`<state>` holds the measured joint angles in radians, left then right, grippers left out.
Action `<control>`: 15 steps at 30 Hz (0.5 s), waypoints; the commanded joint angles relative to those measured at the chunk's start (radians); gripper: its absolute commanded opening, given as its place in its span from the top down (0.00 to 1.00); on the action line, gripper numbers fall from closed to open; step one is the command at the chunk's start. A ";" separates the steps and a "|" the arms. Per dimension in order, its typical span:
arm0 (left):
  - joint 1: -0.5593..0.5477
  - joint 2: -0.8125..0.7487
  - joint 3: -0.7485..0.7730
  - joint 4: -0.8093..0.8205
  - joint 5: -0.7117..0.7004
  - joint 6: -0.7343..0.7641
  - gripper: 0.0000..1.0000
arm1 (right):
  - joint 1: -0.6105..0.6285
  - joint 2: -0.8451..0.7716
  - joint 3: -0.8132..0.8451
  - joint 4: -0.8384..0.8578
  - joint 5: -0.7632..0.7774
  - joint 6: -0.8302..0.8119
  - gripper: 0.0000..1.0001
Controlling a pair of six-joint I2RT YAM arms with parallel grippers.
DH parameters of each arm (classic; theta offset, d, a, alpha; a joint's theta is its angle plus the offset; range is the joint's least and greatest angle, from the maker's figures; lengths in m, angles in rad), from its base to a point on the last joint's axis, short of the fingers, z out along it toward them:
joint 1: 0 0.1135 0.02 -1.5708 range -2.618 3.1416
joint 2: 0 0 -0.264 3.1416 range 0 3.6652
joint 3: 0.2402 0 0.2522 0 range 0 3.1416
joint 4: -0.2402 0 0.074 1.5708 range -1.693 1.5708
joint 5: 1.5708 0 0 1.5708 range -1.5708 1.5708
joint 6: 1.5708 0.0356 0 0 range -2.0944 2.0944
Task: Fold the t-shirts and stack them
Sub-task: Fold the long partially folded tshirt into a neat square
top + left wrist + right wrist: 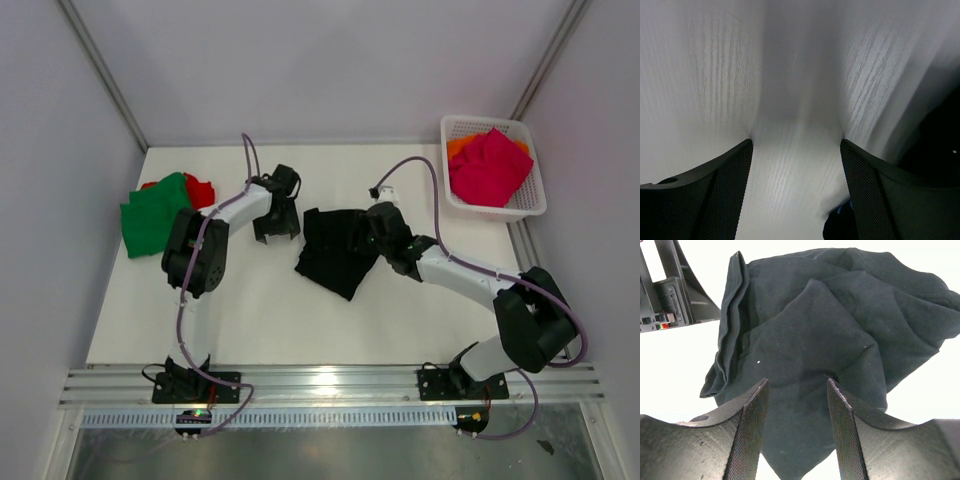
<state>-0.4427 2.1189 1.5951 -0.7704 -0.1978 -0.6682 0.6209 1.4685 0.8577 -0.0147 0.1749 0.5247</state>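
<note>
Two seemingly done: green t-shirt [150,215] partly over red t-shirt [203,190] at left of table [250,320]. Now folding black t-shirt [335,250], crumpled at centre. Hovering above it with right gripper [797,382] spread, apparently pinching nothing; left gripper [796,142] also spread, beside it over bare table. Next, probably: pinch one edge and flatten.

The black t-shirt [810,340] is soft matt cloth, flecked with lint. The table [800,170] is white with a faint streaky grain. On the right gripper [796,382] the pads [747,435] are matt black, finely cross-hatched. The basket [462,128] is white lattice plastic; the near rail [330,385] is bright glossy metal.
</note>
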 commanded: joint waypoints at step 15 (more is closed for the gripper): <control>-0.039 0.041 0.008 0.088 0.103 -0.073 0.27 | 0.025 0.096 -0.006 0.073 -0.051 0.024 0.46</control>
<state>-0.4625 2.1254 1.6039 -0.7570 -0.1848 -0.6926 0.6369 1.5509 0.8505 -0.0002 0.1291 0.5331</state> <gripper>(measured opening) 0.731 0.542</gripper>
